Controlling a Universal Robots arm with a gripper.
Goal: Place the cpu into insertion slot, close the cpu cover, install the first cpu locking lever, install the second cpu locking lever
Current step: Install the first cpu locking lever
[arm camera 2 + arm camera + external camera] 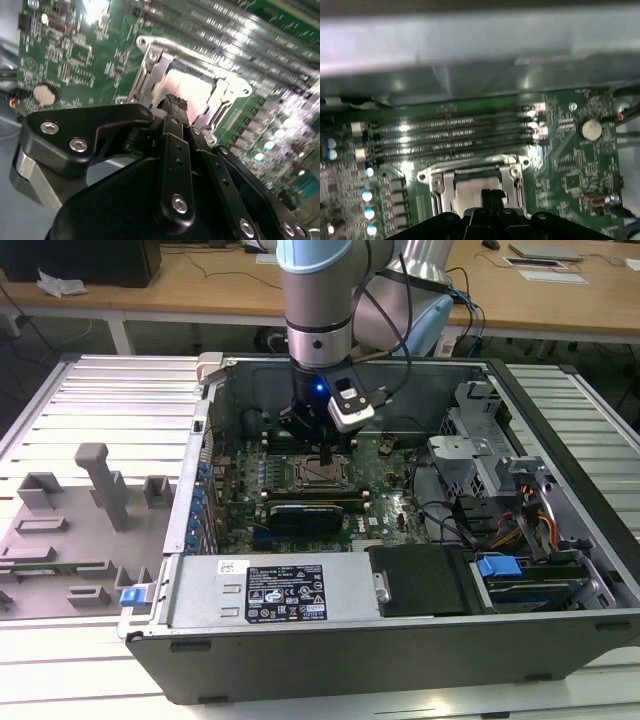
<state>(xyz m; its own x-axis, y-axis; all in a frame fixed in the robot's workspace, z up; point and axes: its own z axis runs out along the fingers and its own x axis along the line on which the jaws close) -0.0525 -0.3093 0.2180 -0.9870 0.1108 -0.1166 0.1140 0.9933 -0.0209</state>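
Note:
The cpu lies pale and flat in the insertion slot on the green motherboard inside the open computer case. The silvery cpu cover lies down flat around the chip, which shows through its window. My gripper hangs over the socket. Its black fingers are shut together with nothing between them, and their tip is at or just above the chip. The gripper body hides the near part of the socket, but parts of the locking levers show along its sides.
Long memory slots run beside the socket, and a coin battery sits off to one side. A black expansion card, the power supply and a drive cage crowd the case. Grey fixtures stand at the exterior view's left.

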